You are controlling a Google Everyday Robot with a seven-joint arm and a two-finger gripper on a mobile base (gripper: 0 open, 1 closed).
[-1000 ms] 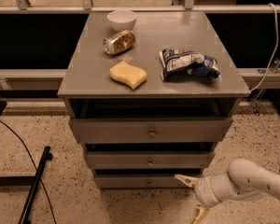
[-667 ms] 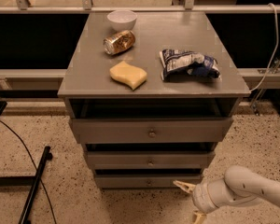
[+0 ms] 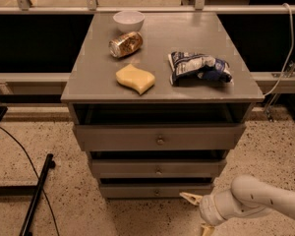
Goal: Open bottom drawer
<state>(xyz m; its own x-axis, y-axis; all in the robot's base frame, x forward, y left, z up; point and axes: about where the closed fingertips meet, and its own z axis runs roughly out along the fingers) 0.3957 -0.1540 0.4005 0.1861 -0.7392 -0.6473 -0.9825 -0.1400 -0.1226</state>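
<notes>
Hanging low by the cabinet's (image 3: 88,85) front right foot, the gripper (image 3: 193,213) is showing its two cream fingers spread apart, clasping nothing. One finger is pointing toward the cabinet, with its tip just beside the right end of the bottom drawer (image 3: 132,191); whether it is touching, I cannot tell. That drawer is sitting lowest in the cabinet, under the middle drawer (image 3: 128,168) and the top drawer (image 3: 118,137). It is looking pushed in, and its small round knob (image 3: 156,191) is untouched at the centre of its front. So I am judging the opening not yet begun, with reaching the knob, closing on it and pulling outward all remaining. On the cabinet's top a white bowl (image 3: 128,19), a tipped can (image 3: 125,44), a yellow sponge (image 3: 134,78) and a snack bag (image 3: 199,67) are resting.
</notes>
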